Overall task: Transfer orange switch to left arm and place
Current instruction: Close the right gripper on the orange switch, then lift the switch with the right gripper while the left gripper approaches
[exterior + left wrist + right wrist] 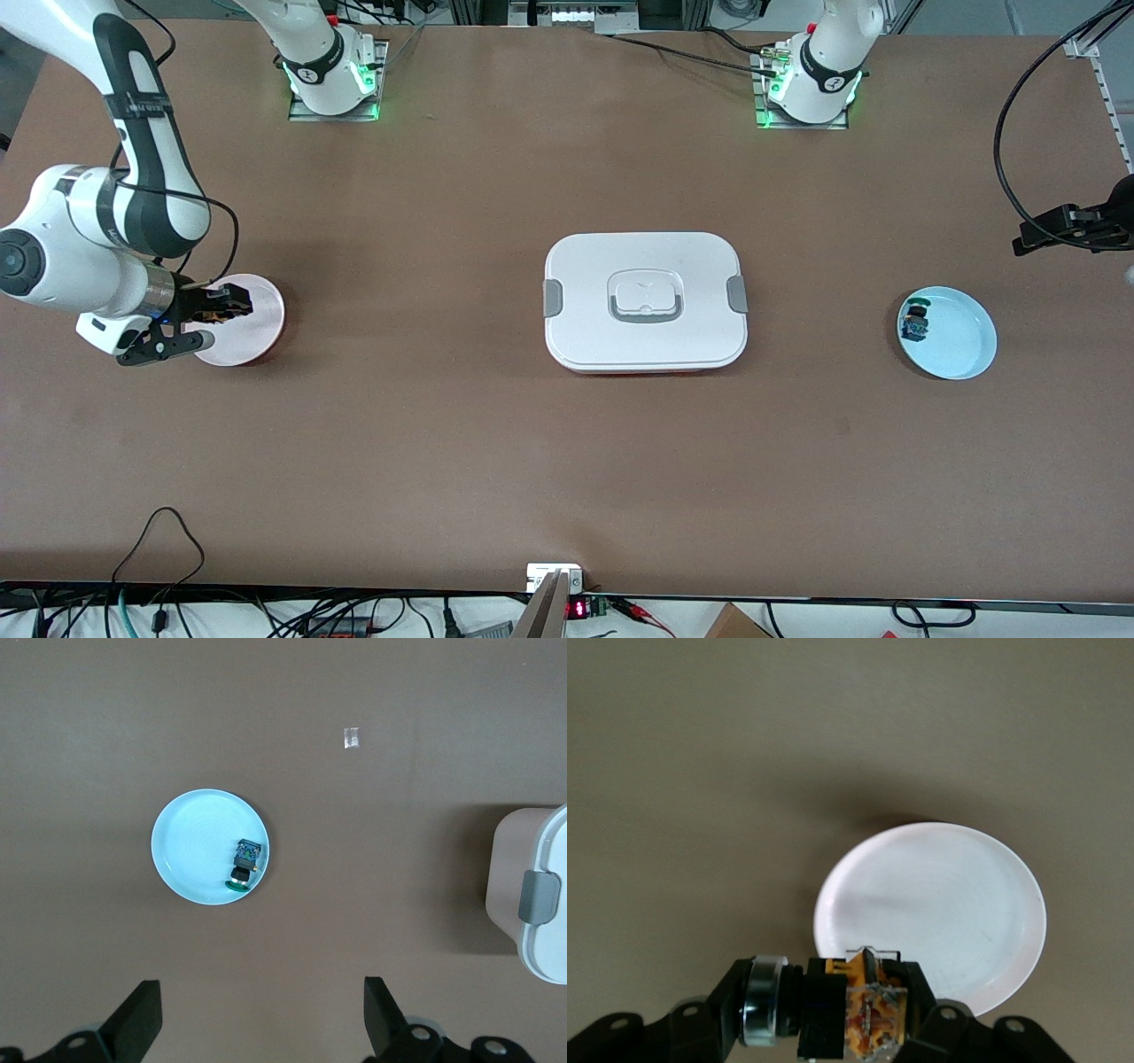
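The orange switch (864, 1014), orange and black with a silver-ringed cap, is clamped sideways in my right gripper (833, 1019). In the front view the right gripper (217, 310) holds the switch (223, 303) just over the edge of a pale pink plate (257, 332) at the right arm's end of the table. The white lidded box (645, 301) sits at the table's middle. My left gripper (261, 1001) is open and empty, high above the table near a light blue plate (190, 837). In the front view only a black part of that gripper (1072, 226) shows at the edge.
The blue plate (961, 337) at the left arm's end holds a green-capped blue and black switch (917, 321), which also shows in the left wrist view (244, 866). The box's corner and grey clasp (536, 899) show there too. The pink plate (939, 904) is bare. A small white scrap (352, 738) lies on the table.
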You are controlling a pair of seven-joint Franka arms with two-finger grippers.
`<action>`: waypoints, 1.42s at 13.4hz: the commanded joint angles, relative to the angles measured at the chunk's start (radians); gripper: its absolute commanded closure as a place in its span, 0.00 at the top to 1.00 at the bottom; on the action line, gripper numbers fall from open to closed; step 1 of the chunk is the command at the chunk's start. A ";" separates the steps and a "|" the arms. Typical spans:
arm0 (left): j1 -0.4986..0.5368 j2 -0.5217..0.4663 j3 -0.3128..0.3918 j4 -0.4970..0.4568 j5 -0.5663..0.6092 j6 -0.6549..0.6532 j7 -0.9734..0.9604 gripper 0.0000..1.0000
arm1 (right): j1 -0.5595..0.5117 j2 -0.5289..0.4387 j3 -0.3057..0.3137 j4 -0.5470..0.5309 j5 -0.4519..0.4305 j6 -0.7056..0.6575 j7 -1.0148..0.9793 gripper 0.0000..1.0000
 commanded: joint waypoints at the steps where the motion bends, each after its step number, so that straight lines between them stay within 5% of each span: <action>1: -0.013 0.017 0.000 0.025 0.030 -0.019 -0.017 1.00 | -0.018 -0.032 0.087 0.104 0.016 -0.119 -0.025 0.00; 6: -0.014 0.015 0.001 0.027 0.027 -0.048 -0.018 1.00 | -0.013 -0.089 0.208 0.201 0.119 -0.147 -0.063 0.00; 9: -0.014 0.015 0.001 0.034 0.016 -0.074 -0.017 1.00 | -0.010 -0.098 0.237 0.216 0.350 -0.145 -0.164 0.00; 11: -0.016 0.011 -0.002 0.040 -0.010 -0.129 -0.009 1.00 | -0.010 -0.106 0.275 0.216 0.413 -0.135 -0.265 0.00; 16: 0.070 0.044 0.012 0.067 -0.449 -0.295 -0.007 1.00 | 0.013 -0.106 0.345 0.218 0.711 -0.090 -0.592 0.00; 19: 0.154 0.136 0.010 0.047 -0.832 -0.376 -0.001 1.00 | 0.071 -0.091 0.346 0.216 0.942 -0.087 -0.715 0.00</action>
